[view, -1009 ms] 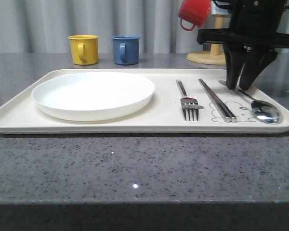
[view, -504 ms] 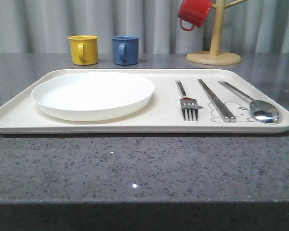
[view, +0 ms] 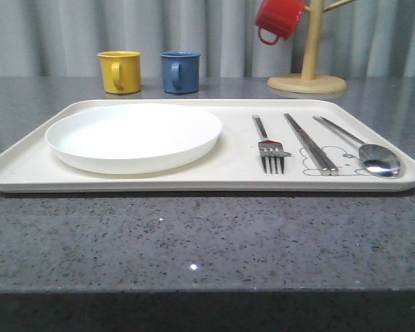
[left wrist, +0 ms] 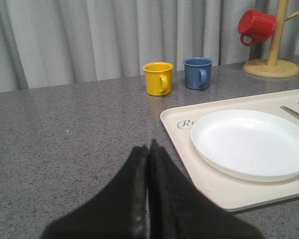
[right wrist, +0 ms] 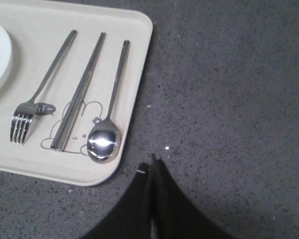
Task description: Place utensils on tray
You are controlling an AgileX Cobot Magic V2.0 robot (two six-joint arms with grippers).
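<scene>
Cutlery on the cream tray [view: 235, 176] counts one fork [view: 268, 143], one pair of chopsticks [view: 310, 142] and one spoon [view: 365, 149], side by side on its right half, with one white plate [view: 133, 135] on the left half. Three mugs stand behind: yellow [view: 120, 70], blue [view: 180, 71], and a red one [view: 278, 19] hanging on a wooden mug tree [view: 308, 62]. Script on the tray corner reads "R…", partly hidden by the plate; a rabbit drawing lies under the chopsticks. Bare grey worktop [view: 194, 242] surrounds the tray. The left hand [left wrist: 148, 149] is pressed together over the worktop beside the tray's left edge; the right hand [right wrist: 154, 162], also together, is over the worktop just off the corner near the spoon.
</scene>
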